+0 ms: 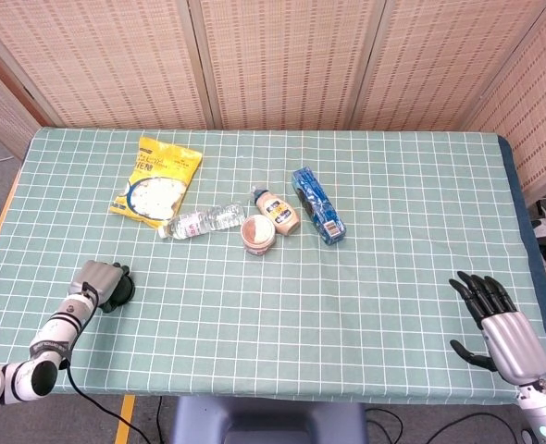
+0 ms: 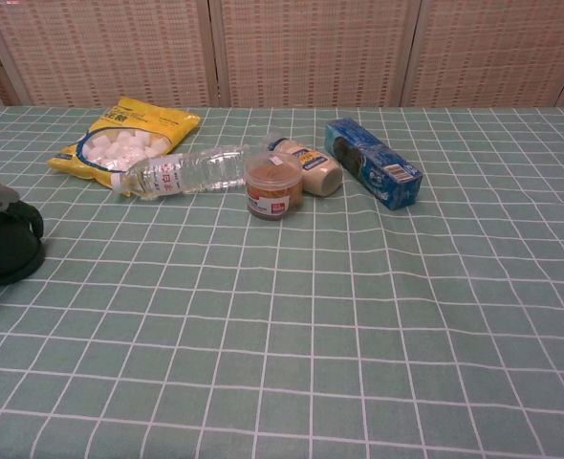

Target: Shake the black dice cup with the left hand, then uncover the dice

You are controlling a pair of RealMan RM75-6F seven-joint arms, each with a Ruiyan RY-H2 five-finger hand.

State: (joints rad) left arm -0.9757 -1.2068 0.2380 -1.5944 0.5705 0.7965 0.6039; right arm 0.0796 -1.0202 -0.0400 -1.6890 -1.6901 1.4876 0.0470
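Head view: left hand (image 1: 95, 280) wrapped over the black dice cup (image 1: 116, 292), mouth-down near the tabletop's (image 1: 366, 277) front-left corner; right hand (image 1: 495, 319) hovers spread, empty.

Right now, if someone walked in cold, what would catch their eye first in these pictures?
Probably the yellow bag at the far left of the table and the blue box near the middle, with a bottle and jar between them. Next, the left hand on the black cup at the near left edge, and the right hand open at the near right.
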